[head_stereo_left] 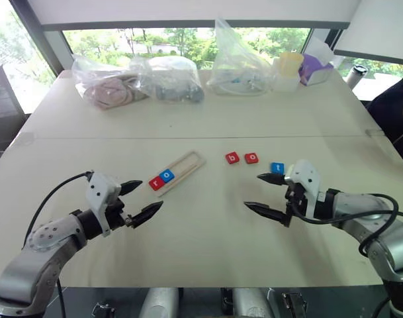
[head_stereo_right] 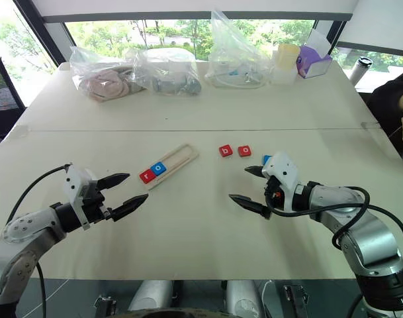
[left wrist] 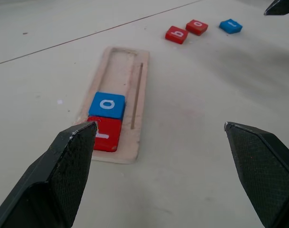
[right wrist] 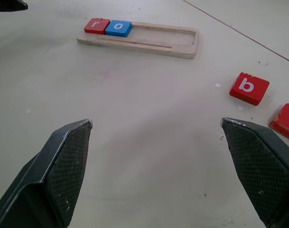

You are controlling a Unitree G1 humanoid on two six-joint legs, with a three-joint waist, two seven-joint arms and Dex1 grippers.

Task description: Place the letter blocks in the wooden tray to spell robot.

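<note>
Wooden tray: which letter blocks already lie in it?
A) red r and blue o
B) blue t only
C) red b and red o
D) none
A: the red r and blue o sit side by side at one end of the wooden tray; the b, red o and t lie on the table.

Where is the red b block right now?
The red b block lies loose on the table, right of the wooden tray and just left of the red o block.
</note>
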